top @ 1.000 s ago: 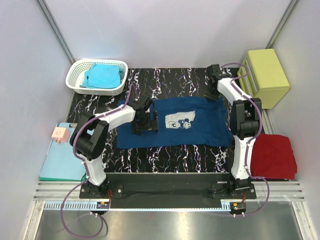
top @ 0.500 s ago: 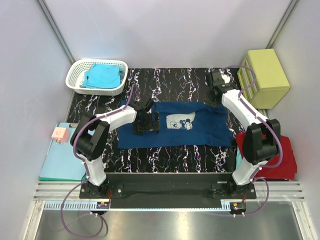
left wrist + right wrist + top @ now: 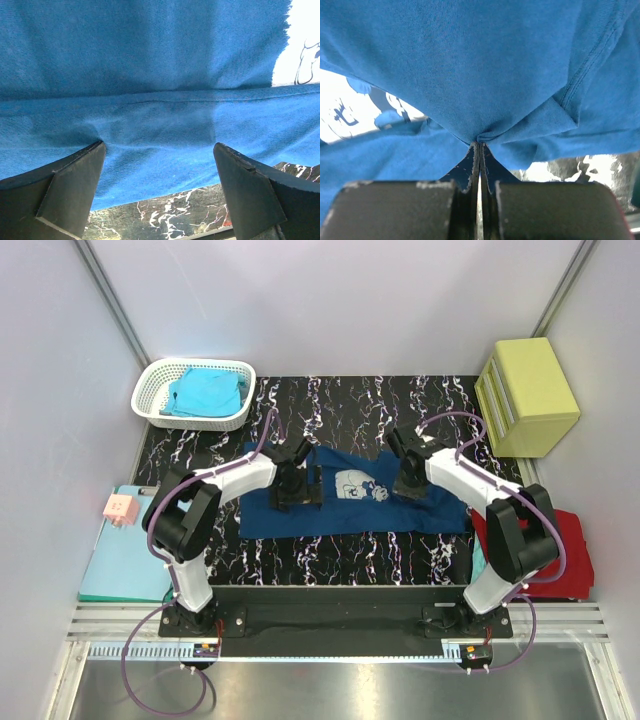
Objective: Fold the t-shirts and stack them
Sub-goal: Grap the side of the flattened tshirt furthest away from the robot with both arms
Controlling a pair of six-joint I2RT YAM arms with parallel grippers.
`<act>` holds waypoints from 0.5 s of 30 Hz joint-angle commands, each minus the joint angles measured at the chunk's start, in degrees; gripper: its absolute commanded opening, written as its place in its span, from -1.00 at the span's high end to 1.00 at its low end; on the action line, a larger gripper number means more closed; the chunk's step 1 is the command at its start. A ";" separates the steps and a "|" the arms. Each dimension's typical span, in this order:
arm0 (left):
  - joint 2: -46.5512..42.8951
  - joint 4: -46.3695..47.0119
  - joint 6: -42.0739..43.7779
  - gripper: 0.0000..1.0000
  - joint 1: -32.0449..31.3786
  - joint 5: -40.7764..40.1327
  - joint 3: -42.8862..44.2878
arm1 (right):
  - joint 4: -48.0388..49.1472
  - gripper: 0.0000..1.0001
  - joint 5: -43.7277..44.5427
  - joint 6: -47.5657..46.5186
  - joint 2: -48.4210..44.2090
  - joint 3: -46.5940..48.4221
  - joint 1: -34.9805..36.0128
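- Since a second earlier, I saw the right gripper (image 3: 408,478) swing in from 1 o'clock toward centre, dragging the navy tee's (image 3: 345,520) right edge over.
- It was pinched tight on that cloth.
- The left gripper (image 3: 294,487) stood wide, low over the tee's 9 o'clock side.
- The tee lay mid-mat (image 3: 330,400).

The right gripper (image 3: 408,478), pinching the navy t-shirt (image 3: 345,515), is travelling from the far right corner of the worktop (image 3: 340,400) toward its middle, dragging the shirt's right end over itself, up against the mouse print (image 3: 357,485).
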 commanded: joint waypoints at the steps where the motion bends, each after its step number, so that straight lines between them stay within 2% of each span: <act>1: 3.03 1.34 -1.80 -0.98 -1.29 2.30 -1.21 | -2.32 0.96 -1.19 2.22 1.13 0.75 1.09; 2: 3.11 1.43 -1.89 -0.98 -1.37 2.21 -1.12 | -2.24 0.83 -0.31 1.61 1.14 1.45 1.09; 3: 3.03 1.43 -1.98 -0.98 -1.46 2.29 -1.04 | -2.07 0.55 2.39 1.08 0.88 3.37 1.09; 6: 2.50 1.43 -1.89 -0.97 -1.64 1.77 -1.03 | -0.05 0.02 7.15 -2.08 -1.40 9.60 0.65; 9: 1.89 1.34 -1.80 -0.98 -1.64 1.68 -0.95 | -0.13 -0.08 4.20 -4.02 3.14 17.96 -4.44; 10: 1.80 1.08 -1.80 -0.98 -1.64 1.59 -1.03 | -0.74 -0.08 3.57 -3.93 4.64 19.98 -7.50; 15: 1.01 0.73 -1.19 -0.98 -1.64 0.98 -1.56 | -0.31 -0.03 0.59 -5.07 13.95 28.08 -11.39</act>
